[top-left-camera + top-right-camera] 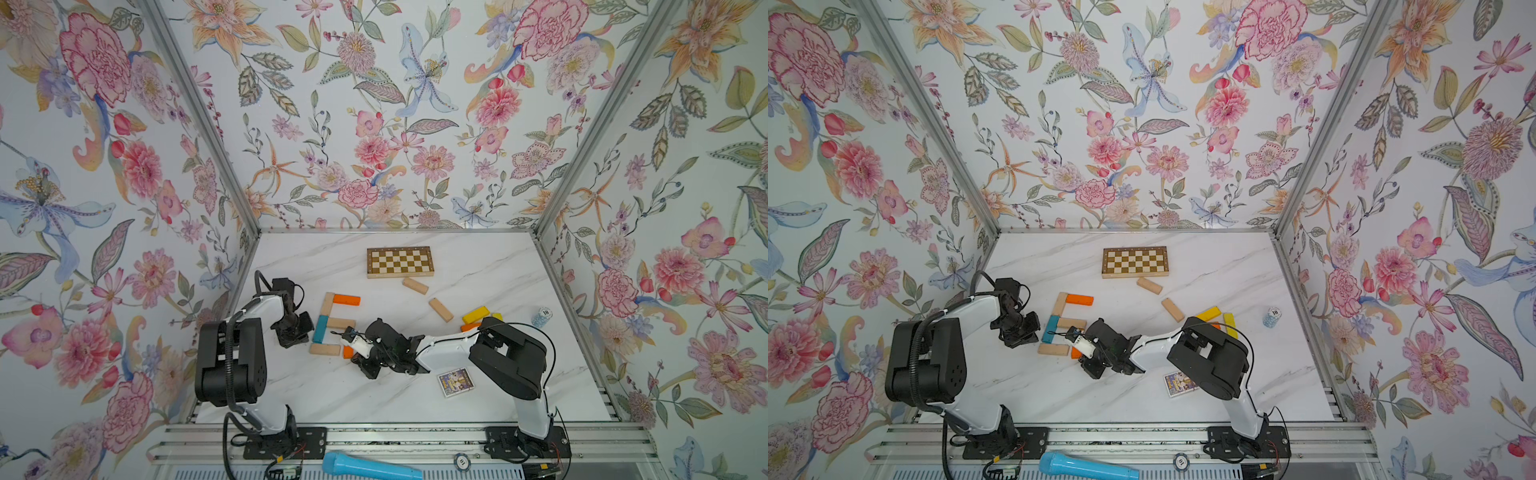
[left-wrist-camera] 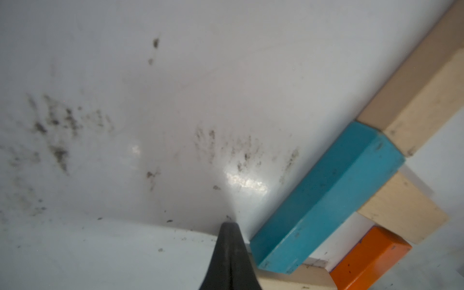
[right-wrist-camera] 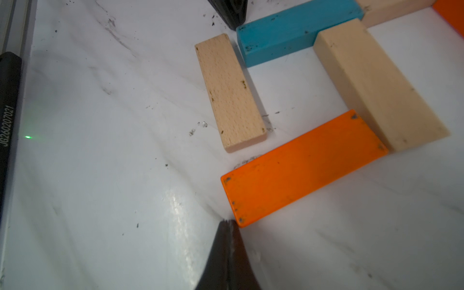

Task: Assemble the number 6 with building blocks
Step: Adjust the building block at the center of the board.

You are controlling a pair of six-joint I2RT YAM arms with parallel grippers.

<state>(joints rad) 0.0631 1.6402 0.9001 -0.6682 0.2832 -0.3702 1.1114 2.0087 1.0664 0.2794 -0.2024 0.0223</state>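
Orange block flat, long axis roughly parallel to teal block

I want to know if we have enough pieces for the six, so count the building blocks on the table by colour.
pale wood blocks: 5
orange blocks: 3, two partly hidden
yellow blocks: 2
teal block: 1
Total: 11

Toward the left edge of the table, a teal block and a pale block lie in line, with an orange block at the far end. The checkered board lies near the far edge.
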